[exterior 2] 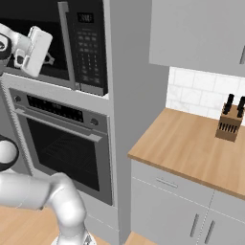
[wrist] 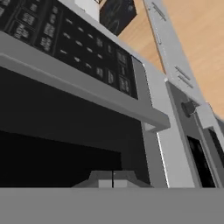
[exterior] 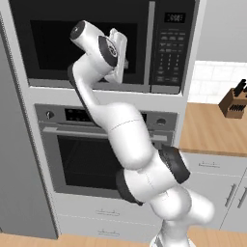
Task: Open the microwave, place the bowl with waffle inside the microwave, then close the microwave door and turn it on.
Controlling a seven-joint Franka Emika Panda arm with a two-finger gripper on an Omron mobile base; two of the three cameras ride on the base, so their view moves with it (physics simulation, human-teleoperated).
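No readable text anywhere. Microwave [exterior: 103, 43] keypad panel [exterior: 169, 48]: button rows carry pale marks, too small and blurred to read. Small display [exterior: 174, 18] above keypad shows light digits, illegible. Oven [exterior: 103, 149] control strip [exterior 2: 52, 107]: faint row of marks, unreadable. Hand view: keypad closer, labels still smeared. No brand or sign visible.

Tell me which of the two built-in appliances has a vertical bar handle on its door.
The upper black-fronted microwave: its long grey handle runs vertically beside the keypad. The steel oven below has a horizontal bar.
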